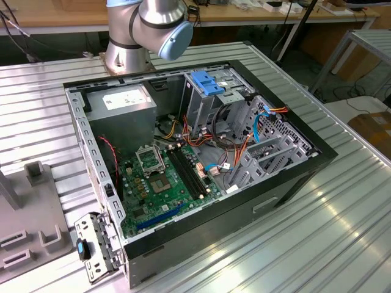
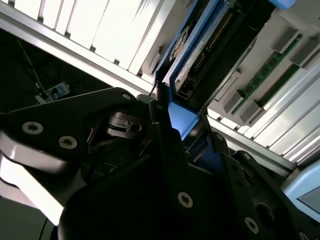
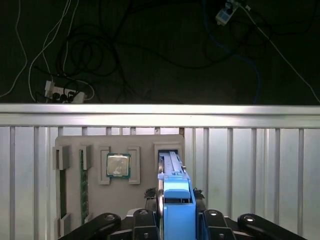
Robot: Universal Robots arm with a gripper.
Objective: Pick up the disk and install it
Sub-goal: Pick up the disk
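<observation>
In the first wrist view the disk [image 3: 176, 187] stands on edge in a slot of a grey holder plate [image 3: 145, 192], its bright blue rail frame facing the camera. My gripper [image 3: 177, 220] has a black finger pressed against each side of the blue frame. The second wrist view looks along the disk [image 2: 200, 55], showing its label, connector edge and blue frame between the black fingers [image 2: 165, 130]. In the exterior view the open computer case [image 1: 281, 183] lies on the table, with a grey drive cage [image 1: 201, 104] carrying a blue latch [image 1: 209, 84].
The holder plate also carries a processor chip [image 3: 118, 165] and memory sticks [image 3: 83, 187]. Just behind it is the table edge [image 3: 160, 115], with cables on the dark floor beyond. Inside the case are a power-supply box [image 1: 125, 104], a green motherboard [image 1: 165, 180] and loose wires [image 1: 232, 152].
</observation>
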